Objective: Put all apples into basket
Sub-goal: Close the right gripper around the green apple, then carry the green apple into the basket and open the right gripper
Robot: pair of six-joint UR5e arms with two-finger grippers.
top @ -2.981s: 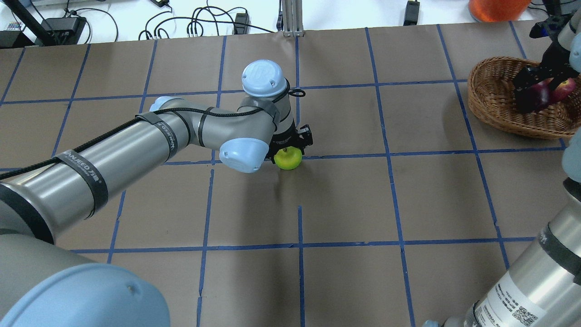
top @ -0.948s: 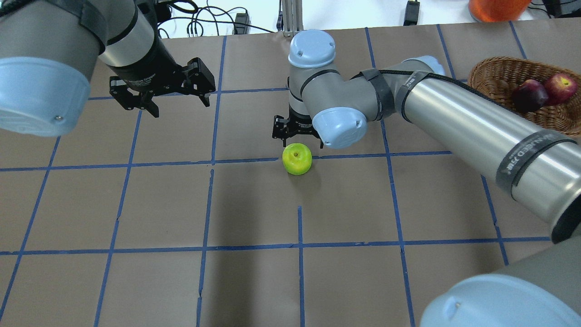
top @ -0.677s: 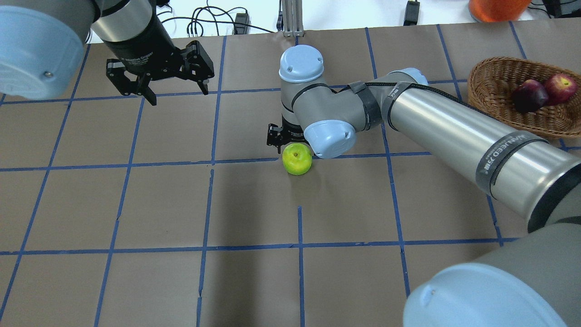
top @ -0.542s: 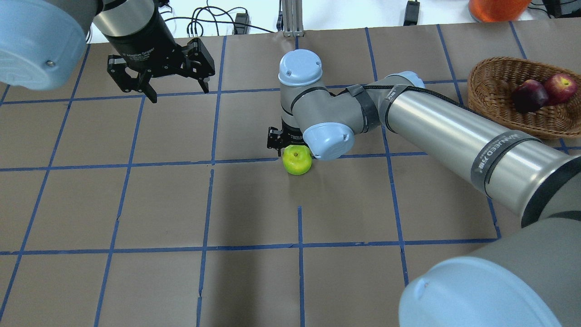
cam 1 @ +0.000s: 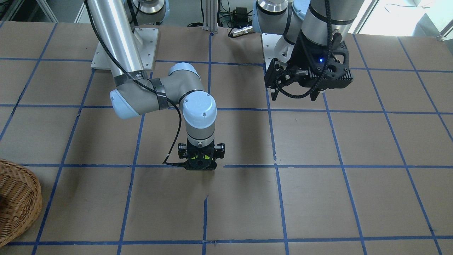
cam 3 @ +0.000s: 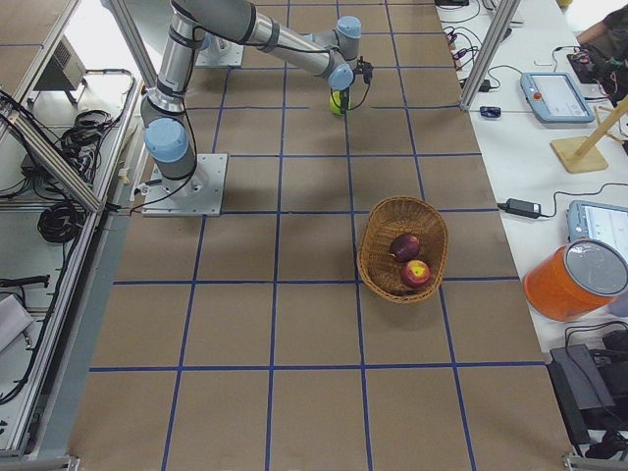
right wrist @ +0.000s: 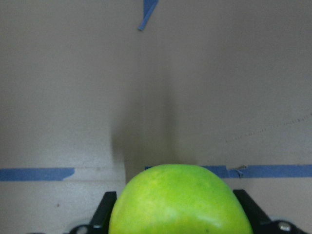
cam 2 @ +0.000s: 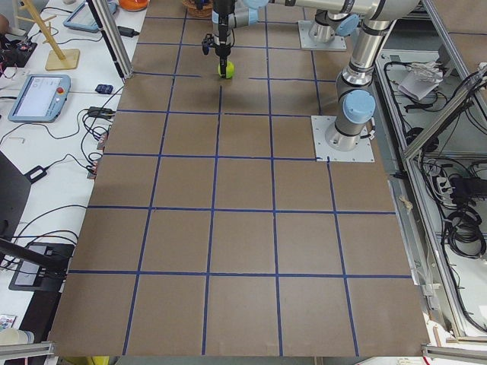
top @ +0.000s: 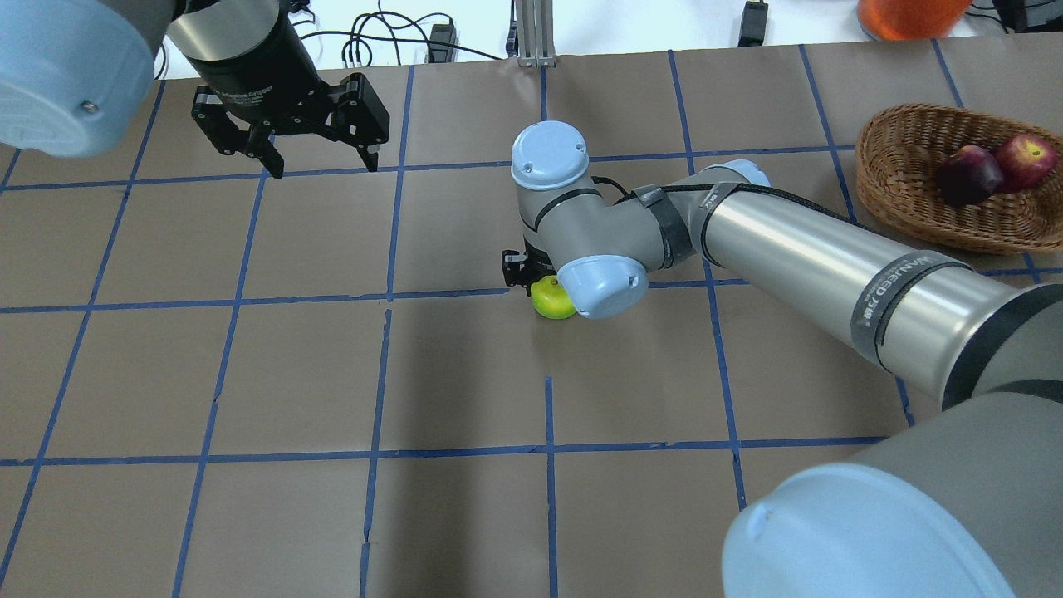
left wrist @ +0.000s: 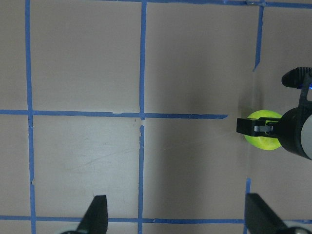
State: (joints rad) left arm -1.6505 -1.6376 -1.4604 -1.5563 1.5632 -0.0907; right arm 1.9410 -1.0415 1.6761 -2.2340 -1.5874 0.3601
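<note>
The lime green apple (top: 548, 301) lies on the table's middle, also in the right wrist view (right wrist: 180, 204). My right gripper (cam 1: 201, 163) points straight down over it, open, one finger (right wrist: 108, 209) on each side of the apple. The apple rests on the paper. The red apple (top: 1023, 154) and the dark maroon apple (top: 967, 176) lie in the wicker basket (top: 893, 178) at the far right. My left gripper (top: 320, 162) is open and empty, raised over the far left of the table.
The table is brown paper with a blue tape grid. An orange container (top: 909, 15) stands beyond the basket. Cables (top: 365, 41) run along the far edge. The right arm's forearm (top: 814, 257) stretches between the apple and the basket.
My right gripper has moved from the basket to over the green apple and lowered around it. The left gripper has lifted well up and away to the left. The apple has shifted slightly to the right.
</note>
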